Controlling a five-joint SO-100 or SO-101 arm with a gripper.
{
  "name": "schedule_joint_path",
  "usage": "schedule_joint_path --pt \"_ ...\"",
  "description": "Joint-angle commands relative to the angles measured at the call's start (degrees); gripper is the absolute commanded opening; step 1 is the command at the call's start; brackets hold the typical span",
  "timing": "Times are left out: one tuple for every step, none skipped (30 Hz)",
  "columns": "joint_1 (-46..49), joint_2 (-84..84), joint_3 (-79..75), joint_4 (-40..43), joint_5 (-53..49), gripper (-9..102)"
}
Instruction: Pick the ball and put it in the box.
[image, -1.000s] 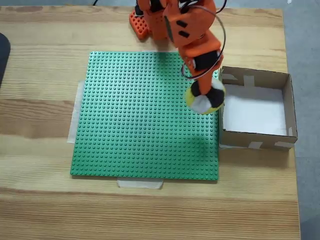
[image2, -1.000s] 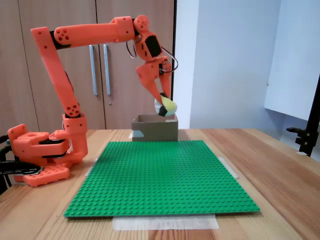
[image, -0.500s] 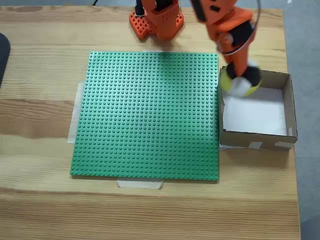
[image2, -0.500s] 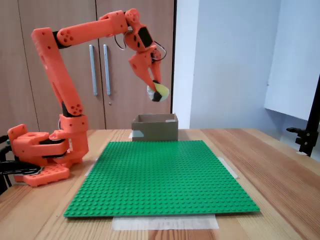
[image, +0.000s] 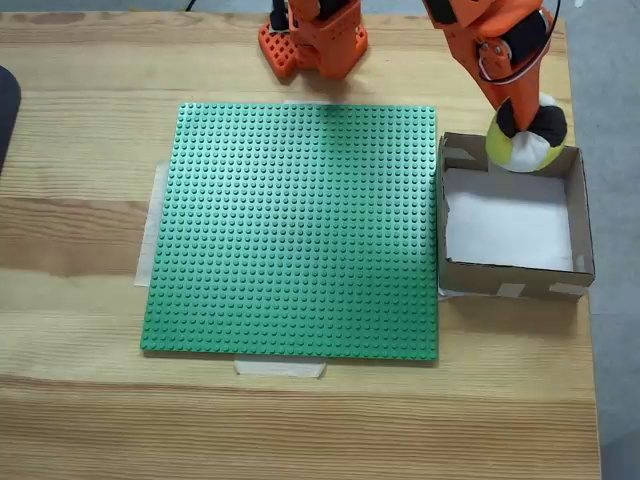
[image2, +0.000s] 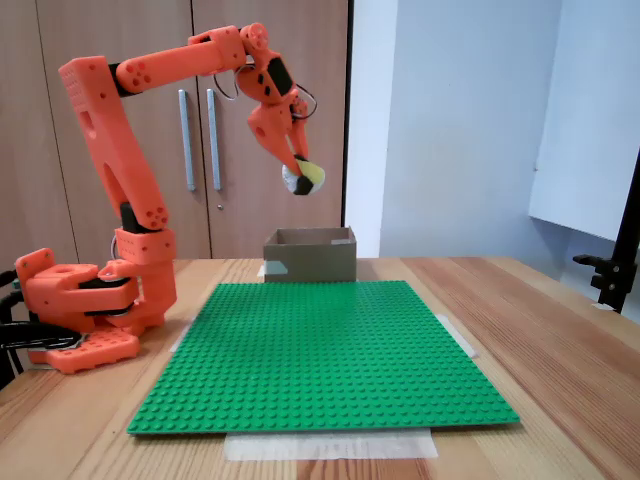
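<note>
— Where is the ball right now?

— The small soft round ball with yellow, black and white patches (image: 526, 138) is up in the air, pinched between the orange arm's fingers (image: 508, 112). In the fixed view from above it sits over the far wall of the small square brown cardboard box (image: 580, 215), toward the box's right corner in that view. In the fixed view from the front, the ball (image2: 304, 178) hangs clearly above the box (image2: 310, 256), apart from it, and a little to the left of the box's middle.

— So the fingers are closed on it?

— Yes, they grip the ball from above; the ball bulges out on either side of them. The gripper (image2: 298, 174) points down and slightly right in the front view.

— What does the box look like?

— Low brown walls, a white bottom, and pale tape strips at the corners. It rests on the pale wooden counter (image: 80, 240), just beside the right edge of a large flat green studded baseplate (image: 300, 230) in the view from above. Nothing lies in the box that I can see.

— And the arm?

— An orange jointed robot arm (image2: 120, 140) rises from an orange base (image2: 75, 315) at the left of the front view, bends over at the top and reaches across to the ball. Behind it stand wooden cupboard doors with metal handles (image2: 185, 140). White tape (image: 280, 368) shows under the baseplate's near edge.
</note>
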Motion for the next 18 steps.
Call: schedule_joint_path --pt "-0.70 -0.09 -1.23 -1.41 0.70 -1" --pt "-0.79 -0.62 -1.32 -1.76 0.88 -1" --pt "-0.79 -1.23 -1.49 -1.93 0.97 -1" --pt "-0.79 -1.93 -1.67 -2.02 0.97 -1" --pt "-0.79 -2.64 -1.67 -2.20 0.97 -1" --pt "-0.79 -3.34 -1.76 -2.29 0.97 -1" --pt "-0.79 -4.13 -1.85 -2.29 1.05 -1" --pt "-0.70 -5.01 -1.85 -2.37 1.05 -1" --pt "-0.62 -5.89 -2.02 -2.37 1.23 -1" --pt "-0.44 -6.59 -2.11 -2.46 1.49 -1" --pt "-0.26 -7.38 -2.20 -2.72 1.49 -1" --pt "-0.26 -8.17 -2.29 -2.90 1.67 -1" --pt "-0.26 -8.79 -2.37 -3.08 1.85 -1" --pt "-0.26 -9.49 -2.37 -3.16 1.85 -1" --pt "-0.26 -10.20 -2.46 -3.34 1.85 -1" --pt "-0.18 -10.81 -2.46 -3.69 2.11 -1" --pt "-0.09 -11.43 -2.46 -3.87 2.29 -1" --pt "-0.09 -12.13 -2.46 -4.13 2.37 -1"
